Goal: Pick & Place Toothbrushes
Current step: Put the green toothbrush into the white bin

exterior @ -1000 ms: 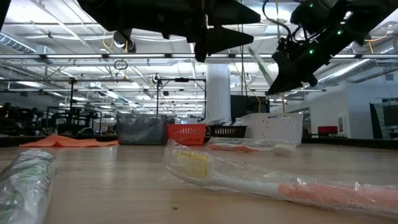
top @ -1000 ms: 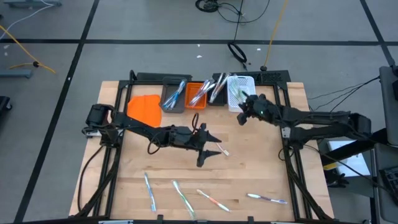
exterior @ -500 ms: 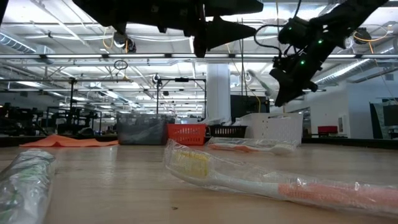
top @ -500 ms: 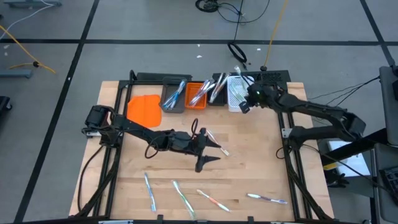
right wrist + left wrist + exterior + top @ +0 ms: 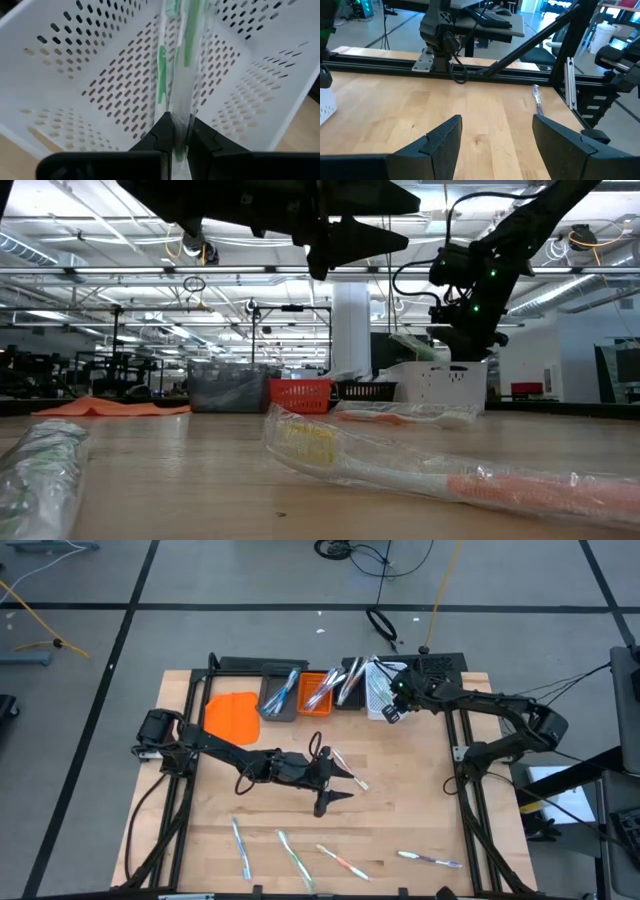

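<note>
Toothbrush in hand: a wrapped green-and-white plastic toothbrush (image 5: pixel 176 75), pinched between the right gripper (image 5: pixel 177 131) jaws, points into the white perforated bin (image 5: pixel 85 75) at the table's far edge.
Others: several lie in the grey, orange and black bins; four wait along the near edge.
Doing it well: lower the tip well inside the walls before letting go; keep it lengthwise.
Right arm: stretched toward the bin row.
Left gripper (image 5: pixel 335 783): mid-table, jaws apart, empty.

Green-accented wrapped toothbrush (image 5: pixel 181 75) in claw, over white bin (image 5: pixel 75 60)
</note>
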`<state>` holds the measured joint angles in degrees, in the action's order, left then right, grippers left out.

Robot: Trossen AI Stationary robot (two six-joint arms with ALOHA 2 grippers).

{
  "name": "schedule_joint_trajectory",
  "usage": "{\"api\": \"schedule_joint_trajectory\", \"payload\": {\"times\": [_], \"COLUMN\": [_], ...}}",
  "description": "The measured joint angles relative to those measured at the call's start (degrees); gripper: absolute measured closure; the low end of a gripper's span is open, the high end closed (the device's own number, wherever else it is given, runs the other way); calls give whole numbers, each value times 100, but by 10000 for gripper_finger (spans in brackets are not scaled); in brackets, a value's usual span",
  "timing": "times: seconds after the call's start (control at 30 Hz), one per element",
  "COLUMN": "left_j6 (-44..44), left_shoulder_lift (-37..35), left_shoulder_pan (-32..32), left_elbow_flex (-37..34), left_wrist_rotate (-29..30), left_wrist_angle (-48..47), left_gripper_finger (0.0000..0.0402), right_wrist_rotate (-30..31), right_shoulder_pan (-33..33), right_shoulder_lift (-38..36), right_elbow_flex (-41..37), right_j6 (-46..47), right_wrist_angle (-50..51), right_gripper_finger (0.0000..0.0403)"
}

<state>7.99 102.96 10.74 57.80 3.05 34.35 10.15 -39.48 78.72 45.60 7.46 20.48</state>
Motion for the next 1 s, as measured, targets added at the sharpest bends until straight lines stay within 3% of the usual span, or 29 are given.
{"api": "schedule_joint_trajectory", "payload": {"times": [0.57, 1.0], "left_j6": [-11, -31], "left_shoulder_lift": [0, 0], "left_shoulder_pan": [0, 0], "left_elbow_flex": [0, 0], "left_wrist_rotate": [2, 4], "left_wrist_angle": [-31, -54], "left_gripper_finger": [156, 156], "right_wrist_rotate": [15, -147], "right_shoulder_pan": [4, 8], "right_shoulder_lift": [-12, -664], "right_elbow_flex": [0, 0], "right_j6": [-231, -113], "right_wrist_angle": [-1, 138], "right_gripper_finger": [348, 344]}}
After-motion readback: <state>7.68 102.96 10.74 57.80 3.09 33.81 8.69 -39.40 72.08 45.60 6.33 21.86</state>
